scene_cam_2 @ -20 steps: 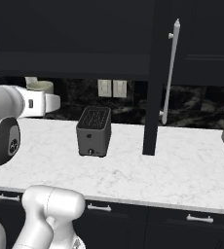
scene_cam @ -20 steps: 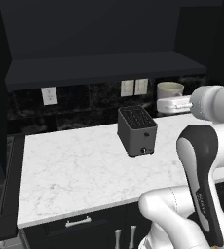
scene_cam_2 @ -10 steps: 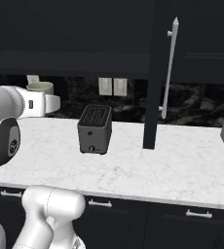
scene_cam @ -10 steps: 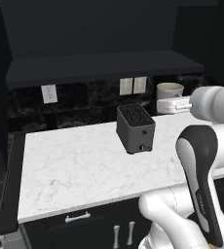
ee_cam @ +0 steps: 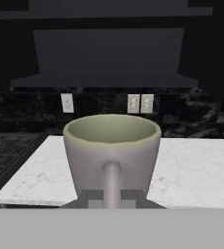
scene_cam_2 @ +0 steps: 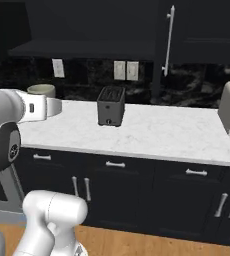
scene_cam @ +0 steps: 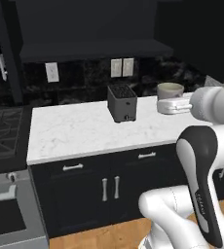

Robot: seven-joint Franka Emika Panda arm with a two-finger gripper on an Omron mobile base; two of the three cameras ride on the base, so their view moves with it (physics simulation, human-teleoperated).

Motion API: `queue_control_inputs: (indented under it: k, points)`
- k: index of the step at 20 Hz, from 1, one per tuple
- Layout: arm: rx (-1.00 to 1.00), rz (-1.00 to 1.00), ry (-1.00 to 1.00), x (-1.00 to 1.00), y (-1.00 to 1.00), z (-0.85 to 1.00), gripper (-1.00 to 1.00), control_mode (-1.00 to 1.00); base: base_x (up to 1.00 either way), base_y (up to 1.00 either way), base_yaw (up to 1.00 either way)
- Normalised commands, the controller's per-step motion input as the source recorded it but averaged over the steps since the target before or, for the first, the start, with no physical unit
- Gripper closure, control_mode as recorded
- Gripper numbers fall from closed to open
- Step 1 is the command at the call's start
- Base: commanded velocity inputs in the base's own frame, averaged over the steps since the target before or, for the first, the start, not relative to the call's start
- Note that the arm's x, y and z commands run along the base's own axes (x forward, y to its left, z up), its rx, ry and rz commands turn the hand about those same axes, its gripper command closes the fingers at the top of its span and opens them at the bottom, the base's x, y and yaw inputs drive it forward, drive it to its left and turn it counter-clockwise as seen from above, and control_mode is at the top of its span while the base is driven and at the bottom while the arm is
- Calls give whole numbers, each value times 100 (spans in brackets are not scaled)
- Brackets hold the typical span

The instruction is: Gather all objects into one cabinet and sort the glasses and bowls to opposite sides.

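Base backing off from bench [scene_cam: 75,138]; whole view widening, toaster [scene_cam: 122,103] unmoved. Hand [ee_cam: 112,200] clamping handle of pale mug [ee_cam: 112,151], carrying it upright in front of bench. Cabinet [scene_cam_2: 197,30] delivery pending.

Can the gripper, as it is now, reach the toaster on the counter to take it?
Probably not. The gripper is shut on the handle of the beige mug, so its fingers are occupied. The toaster stands free on the white counter, apart from the arm.
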Motion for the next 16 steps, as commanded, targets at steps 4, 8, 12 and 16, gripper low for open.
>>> queue_control_inputs:
  k: [4,8,12,16]
  points:
    - [0,0,0,0,0,0,100,100,-70,13,54]
    - [0,0,0,0,0,0,100,100,-36,41,93]
    - [0,0,0,0,0,0,100,100,-28,42,98]
    - [0,0,0,0,0,0,100,100,-13,56,92]
